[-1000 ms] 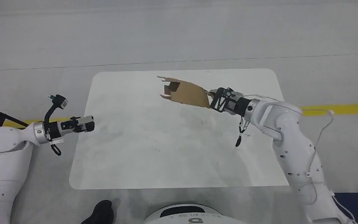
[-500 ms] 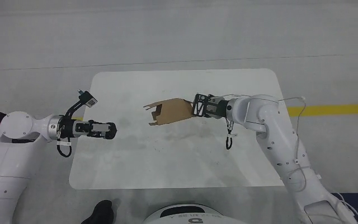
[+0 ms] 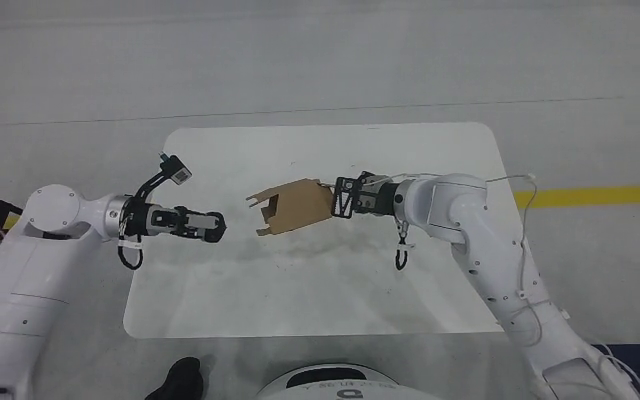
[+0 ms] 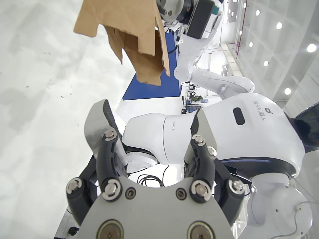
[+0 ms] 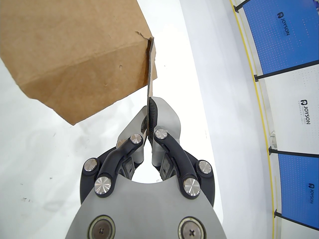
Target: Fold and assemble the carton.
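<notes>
The white table (image 3: 300, 290) with rounded corners stood on a pale grey floor. The right tool (image 5: 150, 110) was clamped shut on a thin edge flap of the brown carton (image 5: 74, 50), its pads pressed to both faces of the cardboard. The right wrist view made that pinch plain. The top view gave only a dark tool meeting the carton's right end, over the middle of the table. The left tool (image 4: 152, 115) gaped wide and held nothing, aimed at the carton's left end from nearby, well short of touching. The left wrist view showed the loose flaps and hollow inside of that end.
</notes>
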### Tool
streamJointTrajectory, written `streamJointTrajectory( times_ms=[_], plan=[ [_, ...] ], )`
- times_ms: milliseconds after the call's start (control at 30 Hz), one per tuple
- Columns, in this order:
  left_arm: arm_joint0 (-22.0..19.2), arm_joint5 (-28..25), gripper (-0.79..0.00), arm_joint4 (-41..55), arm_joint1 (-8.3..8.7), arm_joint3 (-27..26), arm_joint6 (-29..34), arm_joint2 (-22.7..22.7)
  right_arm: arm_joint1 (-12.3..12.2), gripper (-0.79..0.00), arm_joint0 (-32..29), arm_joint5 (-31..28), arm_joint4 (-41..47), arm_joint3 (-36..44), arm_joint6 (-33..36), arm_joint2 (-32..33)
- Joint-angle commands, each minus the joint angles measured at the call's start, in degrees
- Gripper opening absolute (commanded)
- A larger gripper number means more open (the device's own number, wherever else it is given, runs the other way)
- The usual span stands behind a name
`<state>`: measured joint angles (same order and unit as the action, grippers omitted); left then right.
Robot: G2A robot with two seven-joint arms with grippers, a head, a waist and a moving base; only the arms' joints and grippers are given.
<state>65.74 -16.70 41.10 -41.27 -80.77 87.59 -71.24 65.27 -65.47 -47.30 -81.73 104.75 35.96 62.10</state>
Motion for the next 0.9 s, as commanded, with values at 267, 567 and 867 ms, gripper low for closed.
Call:
streamJointTrajectory(
  times_ms=[267, 567, 867],
  plan=[
    [-6.7, 6.3, -0.169, 5.7, -2.84, 5.4, 0.4, 8.0, 0.0, -0.785, 1.3, -0.5, -0.7, -0.6, 0.8, -2.2],
    [-9.2, -2.6, -0.175, -5.4, -3.52, 6.6, -4.7, 8.9, -0.2, -0.785, 1.8, -0.1, 0.6, -1.6, 0.1, -1.7],
    [-0.6, -21.1, -0.068, -30.9, -1.47, -1.1, -21.8, 2.4, -0.7, -0.785, 1.1, -1.2, 5.3, -2.4, -2.1, 0.9]
  ],
)
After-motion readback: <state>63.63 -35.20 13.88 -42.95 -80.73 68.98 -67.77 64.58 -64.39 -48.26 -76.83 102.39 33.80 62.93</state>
